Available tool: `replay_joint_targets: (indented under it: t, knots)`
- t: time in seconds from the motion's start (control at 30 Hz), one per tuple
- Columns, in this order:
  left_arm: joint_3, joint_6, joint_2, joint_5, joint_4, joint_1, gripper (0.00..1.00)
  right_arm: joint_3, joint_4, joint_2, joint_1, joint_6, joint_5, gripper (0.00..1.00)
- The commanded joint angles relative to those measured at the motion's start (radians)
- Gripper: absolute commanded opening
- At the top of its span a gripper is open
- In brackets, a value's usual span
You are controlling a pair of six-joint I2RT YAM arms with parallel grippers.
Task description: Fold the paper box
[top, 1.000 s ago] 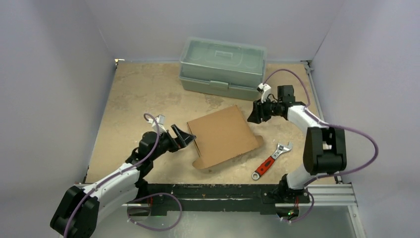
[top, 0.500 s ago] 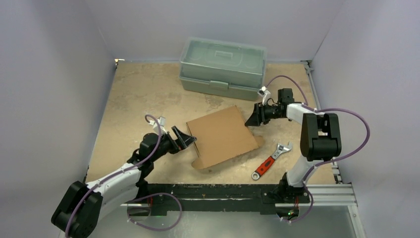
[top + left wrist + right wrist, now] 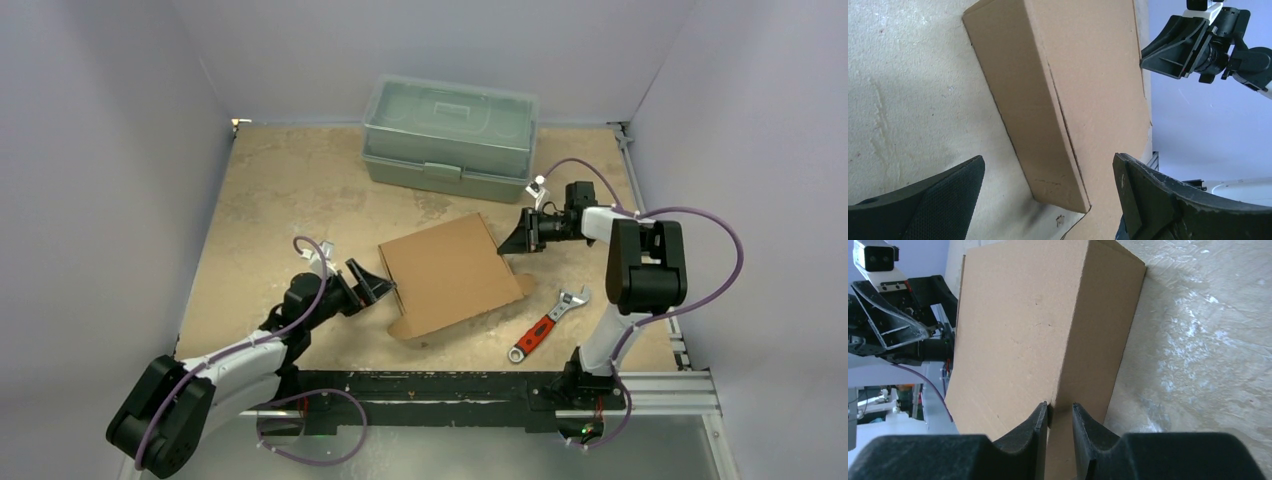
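The paper box is a shallow brown cardboard shape lying mid-table with its walls upright under the top panel. My left gripper stands wide open at the box's left edge. In the left wrist view its fingers flank the box's side wall without touching it, and the left gripper holds nothing. My right gripper is at the middle of the box's right edge. In the right wrist view the right gripper has its jaws drawn narrow around the fold between the top panel and the side wall.
A grey-green plastic toolbox stands behind the box at the back. A red-handled adjustable wrench lies on the table to the right front of the box. White walls enclose the table on three sides.
My right gripper has dropped and moved in onto the middle of the box's right edge, and its jaws have narrowed. My left gripper has shifted slightly along the box's left edge, still wide open.
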Motion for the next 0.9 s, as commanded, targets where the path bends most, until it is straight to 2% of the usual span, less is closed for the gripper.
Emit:
replay_joint_targets:
  t: [0.0, 0.23, 0.43, 0.87]
  knots:
    - [-0.009, -0.028, -0.005, -0.013, 0.061, 0.003, 0.99, 0.009, -0.006, 0.036, -0.031, -0.028, 0.12, 0.24]
    - [0.0, -0.061, 0.048, 0.001, 0.15, -0.013, 0.99, 0.02, -0.021, 0.074, -0.05, -0.019, 0.112, 0.22]
    - [0.029, -0.073, 0.146, -0.058, 0.182, -0.068, 0.99, 0.027, -0.038, 0.109, -0.072, -0.02, 0.099, 0.2]
    - [0.053, -0.125, 0.251, -0.103, 0.319, -0.092, 0.99, 0.039, -0.065, 0.139, -0.083, -0.035, 0.097, 0.19]
